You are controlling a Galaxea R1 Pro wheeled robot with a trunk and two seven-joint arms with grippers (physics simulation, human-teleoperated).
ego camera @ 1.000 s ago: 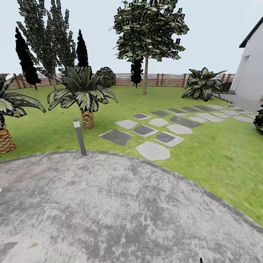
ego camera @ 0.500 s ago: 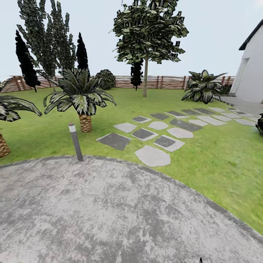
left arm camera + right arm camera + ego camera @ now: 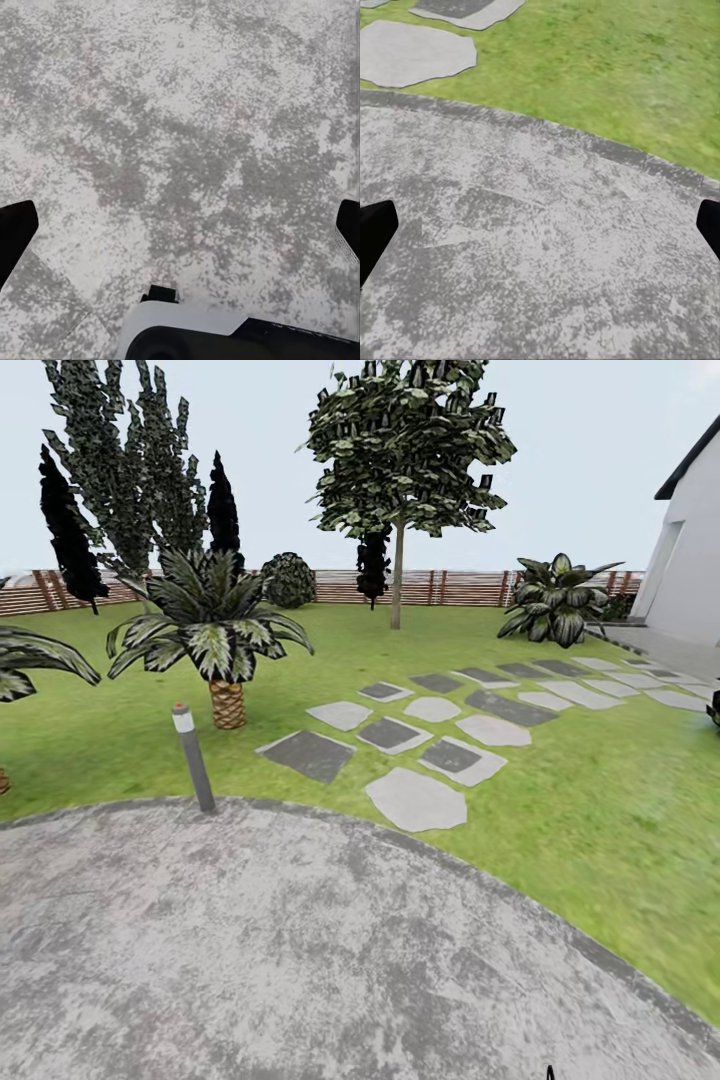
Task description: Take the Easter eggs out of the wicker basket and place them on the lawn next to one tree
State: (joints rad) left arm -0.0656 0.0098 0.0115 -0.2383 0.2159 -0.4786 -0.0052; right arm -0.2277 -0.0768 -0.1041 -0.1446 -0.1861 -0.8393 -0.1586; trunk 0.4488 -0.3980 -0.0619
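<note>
The Easter eggs and the wicker basket are out of view. A tall tree (image 3: 397, 580) with a pale straight trunk and a rounded crown stands at the far side of the lawn (image 3: 570, 800), in front of the slatted fence (image 3: 450, 587). My left gripper (image 3: 180, 232) hangs open over the grey patio (image 3: 187, 135), with nothing between its fingers. My right gripper (image 3: 540, 229) is open too, above the patio's edge (image 3: 585, 139) where the grass begins.
I stand on the round grey paved patio (image 3: 300, 960). A short bollard lamp (image 3: 192, 758) stands at its rim, with a palm (image 3: 215, 650) behind it. Stepping stones (image 3: 415, 798) lead right towards a white house (image 3: 695, 560). A broad-leaf bush (image 3: 555, 600) grows near the fence.
The whole head view has shifted: the lamp, palm and patio rim have slid down and to the left, so the camera has moved. Nothing in the garden has moved.
</note>
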